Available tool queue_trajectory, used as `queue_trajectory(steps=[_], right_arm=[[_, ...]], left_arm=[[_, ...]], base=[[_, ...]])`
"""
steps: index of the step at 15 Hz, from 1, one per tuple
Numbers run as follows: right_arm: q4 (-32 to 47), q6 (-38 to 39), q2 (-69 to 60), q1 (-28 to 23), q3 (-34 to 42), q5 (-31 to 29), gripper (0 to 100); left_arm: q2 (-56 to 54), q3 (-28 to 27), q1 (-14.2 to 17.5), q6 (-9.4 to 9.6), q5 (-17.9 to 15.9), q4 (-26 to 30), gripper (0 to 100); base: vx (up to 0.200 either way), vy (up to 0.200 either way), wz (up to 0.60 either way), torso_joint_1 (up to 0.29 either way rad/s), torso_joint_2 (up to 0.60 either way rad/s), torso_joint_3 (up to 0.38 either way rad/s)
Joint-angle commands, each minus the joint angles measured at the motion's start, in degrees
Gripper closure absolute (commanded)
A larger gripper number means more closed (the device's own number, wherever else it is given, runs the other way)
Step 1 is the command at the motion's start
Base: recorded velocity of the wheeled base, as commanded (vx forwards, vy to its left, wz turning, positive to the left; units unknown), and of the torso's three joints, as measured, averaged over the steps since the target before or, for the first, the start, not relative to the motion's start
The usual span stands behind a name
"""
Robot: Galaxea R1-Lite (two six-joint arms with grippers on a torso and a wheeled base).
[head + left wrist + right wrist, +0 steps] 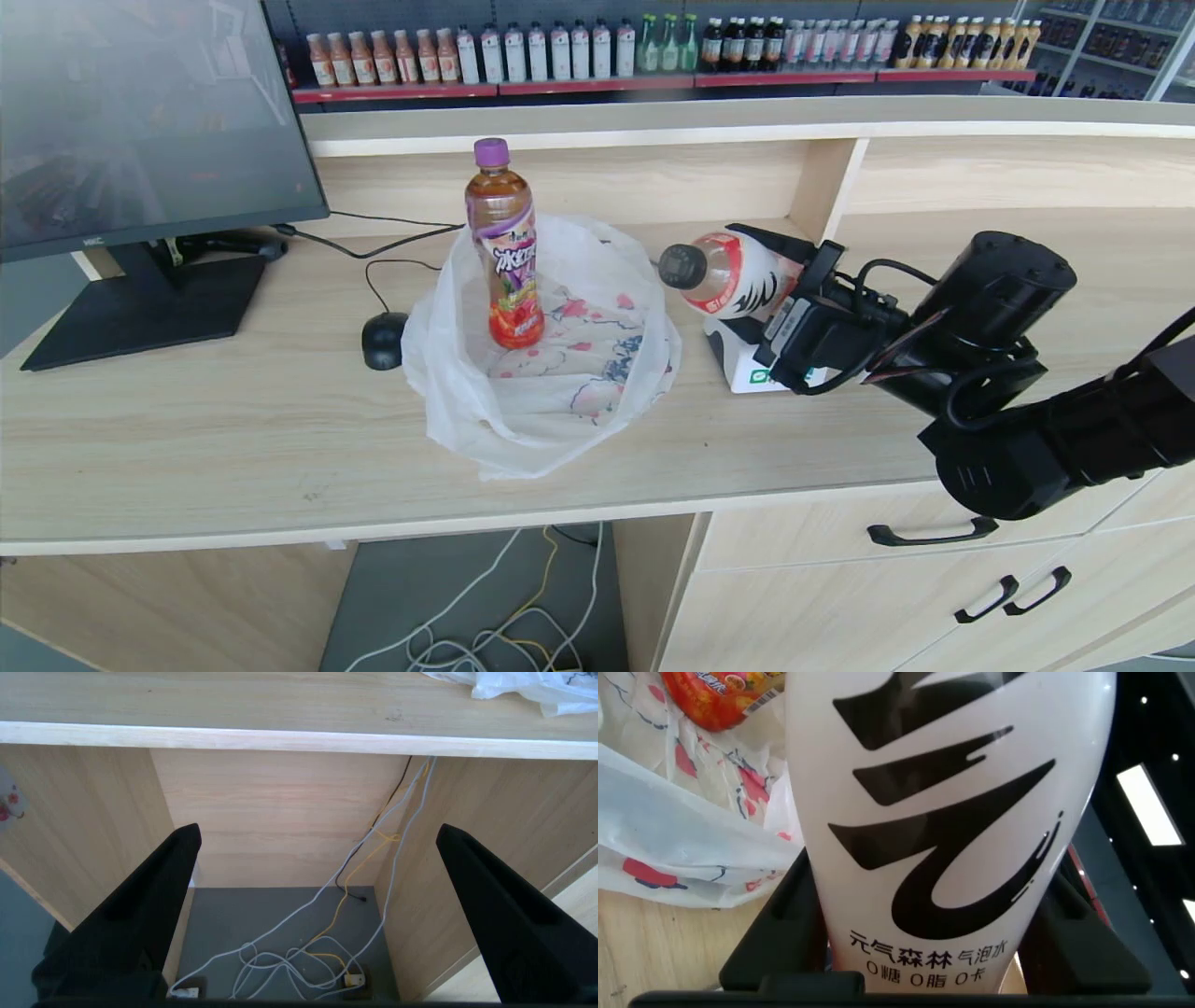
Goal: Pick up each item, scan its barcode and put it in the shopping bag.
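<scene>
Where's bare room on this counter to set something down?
Bare: the front strip of the light wooden counter, between the black monitor stand and the white plastic shopping bag. Crowded: between that bag and the white scanner box, where the right gripper holds a white bottle.

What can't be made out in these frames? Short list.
Barcode on the white bottle: not on the sides facing the head or right wrist views.
The white box beneath it: head view, largely covered by the right tool and bottle.
Bottom of the shopping bag: head view, hidden by its folds and the purple-capped bottle.
The shelf bottles: head view, too small to identify.
</scene>
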Motion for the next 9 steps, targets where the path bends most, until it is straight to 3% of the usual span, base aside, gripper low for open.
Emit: queue_trajectory(steps=[1, 9], right_arm=[[-0.08, 0.02, 0.04, -0.05, -0.03, 0.01, 100], [-0.08, -0.24, 0.04, -0.23, 0.50, 0.01, 100]], left_arm=[[-0.02, 0.00, 0.00, 0.02, 0.00, -0.01, 0], [-0.02, 0.00, 0.00, 0.02, 0.00, -0.01, 0]], base=[[0.000, 0.000, 0.00, 0.000, 0.00, 0.000], [0.000, 0.000, 0.00, 0.000, 0.00, 0.000]])
